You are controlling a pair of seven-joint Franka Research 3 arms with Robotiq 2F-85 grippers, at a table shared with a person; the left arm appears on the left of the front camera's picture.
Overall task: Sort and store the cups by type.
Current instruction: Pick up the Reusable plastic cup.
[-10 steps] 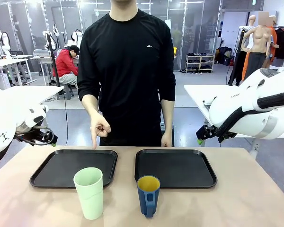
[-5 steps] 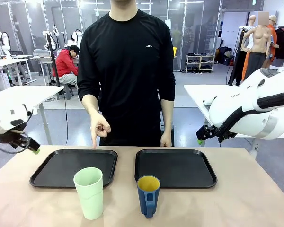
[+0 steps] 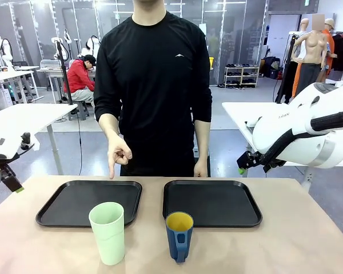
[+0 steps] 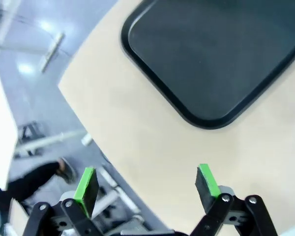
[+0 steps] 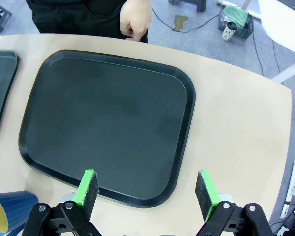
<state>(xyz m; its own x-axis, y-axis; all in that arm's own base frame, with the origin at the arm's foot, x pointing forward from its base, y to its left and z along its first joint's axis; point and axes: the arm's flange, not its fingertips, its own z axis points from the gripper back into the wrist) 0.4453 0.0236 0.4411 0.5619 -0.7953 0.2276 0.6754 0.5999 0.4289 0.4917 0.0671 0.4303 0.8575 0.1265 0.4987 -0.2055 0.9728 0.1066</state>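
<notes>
Two trays lie side by side on the tabletop [image 3: 297, 240], the left tray [image 3: 74, 202] and the right tray [image 3: 217, 202]. The tumbler [image 3: 107, 234] stands just before the left tray's near right corner. The mug [image 3: 179, 237] stands to its right, just before the right tray's near left corner. A person [image 3: 154, 85] stands behind the far edge, one hand [image 3: 119, 153] behind the left tray.

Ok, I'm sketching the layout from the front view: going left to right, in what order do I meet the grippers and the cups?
From the left: left gripper → pale green tumbler → dark blue mug → right gripper.
</notes>
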